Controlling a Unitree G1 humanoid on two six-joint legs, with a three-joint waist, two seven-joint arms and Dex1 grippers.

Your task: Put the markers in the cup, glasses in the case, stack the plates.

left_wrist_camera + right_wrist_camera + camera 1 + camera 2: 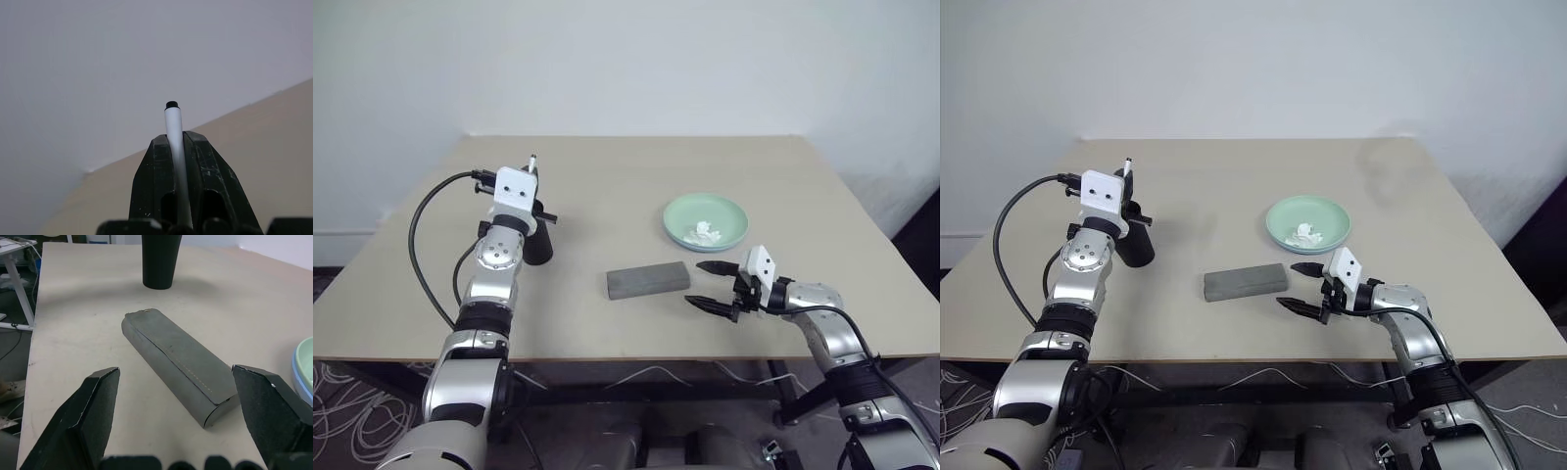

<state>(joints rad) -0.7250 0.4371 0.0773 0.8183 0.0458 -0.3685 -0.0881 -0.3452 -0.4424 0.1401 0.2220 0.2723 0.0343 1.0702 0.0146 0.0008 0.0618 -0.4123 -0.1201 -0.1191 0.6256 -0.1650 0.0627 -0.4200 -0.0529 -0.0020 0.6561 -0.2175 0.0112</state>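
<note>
A: Bench [607,176] layout?
B: Closed grey oblong felt case [647,280] centre; mint green plate [706,220] holds crumpled white paper wad [704,233].
A: End effectors?
B: Left end effector [177,142] clamps white marker [174,132] above black tapered cup [1135,243]; right end effector [709,284] gapes empty beside case.

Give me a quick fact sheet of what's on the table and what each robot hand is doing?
Left gripper: jaws shut on a white marker, raised by the black cup
Right gripper: jaws open, empty, just right of the case
Case: grey, closed, lying mid-table
Plates: mint green stacked on light blue
Paper wad: on the green plate
Table: beige
</note>
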